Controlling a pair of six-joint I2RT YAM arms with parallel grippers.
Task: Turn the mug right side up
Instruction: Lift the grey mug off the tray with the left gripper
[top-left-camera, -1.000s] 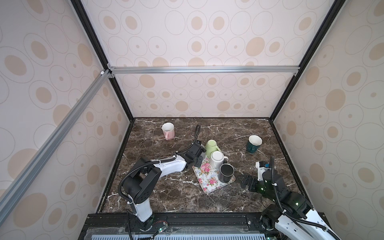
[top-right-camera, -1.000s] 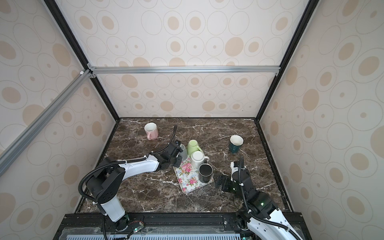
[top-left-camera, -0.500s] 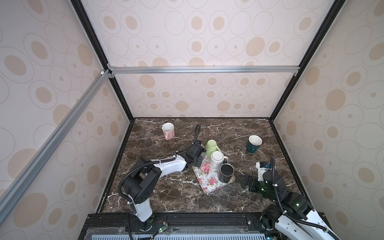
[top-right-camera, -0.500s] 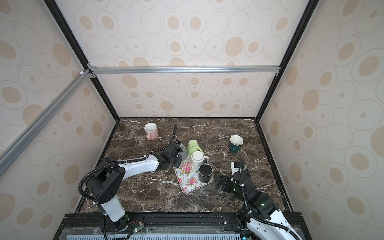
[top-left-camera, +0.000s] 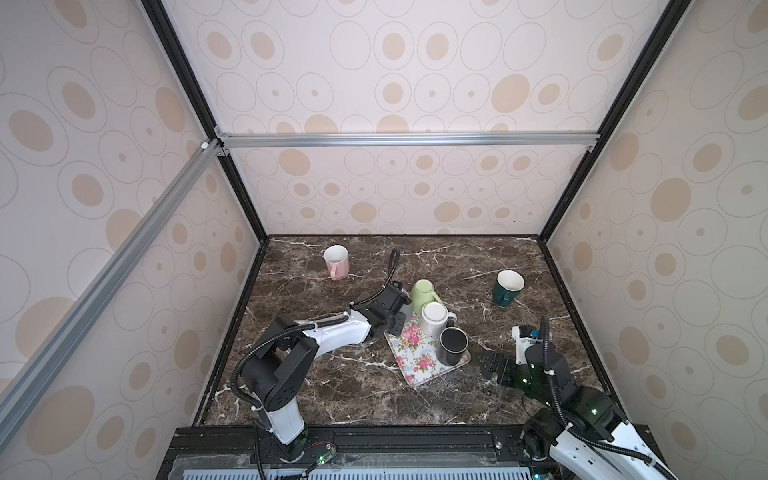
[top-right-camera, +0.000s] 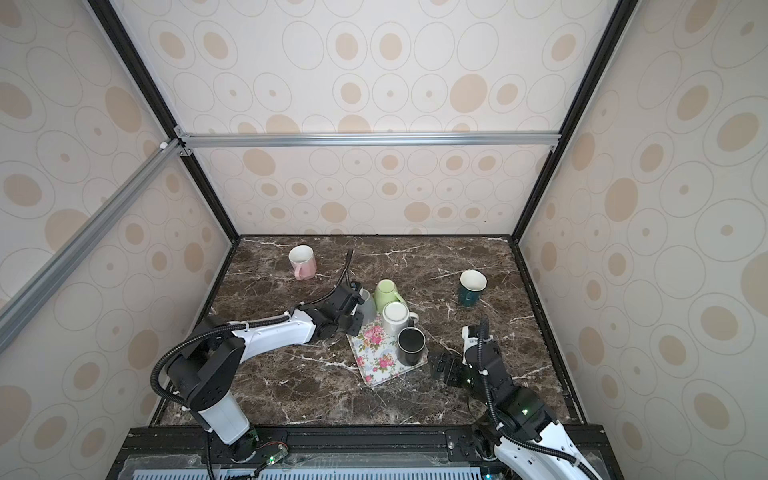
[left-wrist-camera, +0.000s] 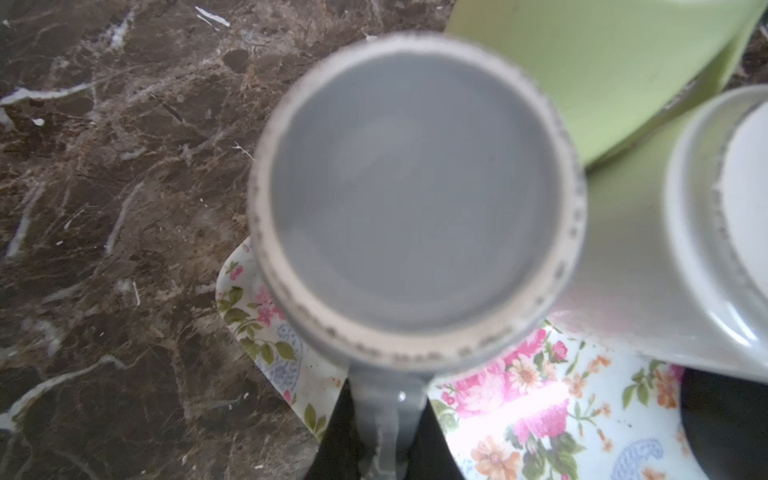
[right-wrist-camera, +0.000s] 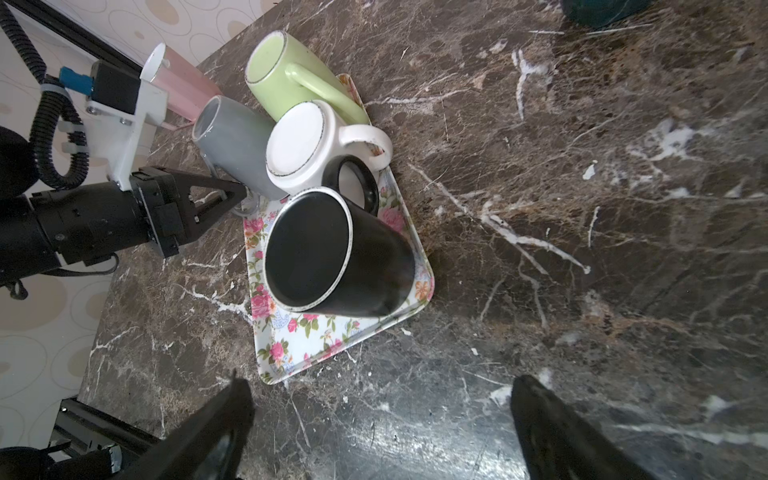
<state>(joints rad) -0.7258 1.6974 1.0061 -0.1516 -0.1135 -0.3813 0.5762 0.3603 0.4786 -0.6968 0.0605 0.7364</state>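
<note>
A grey mug (left-wrist-camera: 415, 199) stands base up at the far left corner of the floral tray (right-wrist-camera: 316, 336). It also shows as a sliver of grey mug (top-right-camera: 368, 303) past the arm in a top view. My left gripper (left-wrist-camera: 384, 424) is shut on the mug's handle (left-wrist-camera: 386, 411), its dark fingers pressed on both sides. The same left gripper (right-wrist-camera: 239, 195) reaches the mug (right-wrist-camera: 232, 141) from the left. Whether the mug's mouth rests on the tray is unclear. My right gripper (right-wrist-camera: 382, 386) stands open and holds nothing, low over the marble right of the tray (top-left-camera: 411, 365).
A green mug (top-left-camera: 424, 291), a white mug (top-left-camera: 433, 318) and a black mug (top-left-camera: 453, 345) crowd the tray beside the grey one. A pink mug (top-left-camera: 336, 259) stands at the back left. A dark teal mug (top-left-camera: 508, 286) stands at the back right. Walls enclose three sides.
</note>
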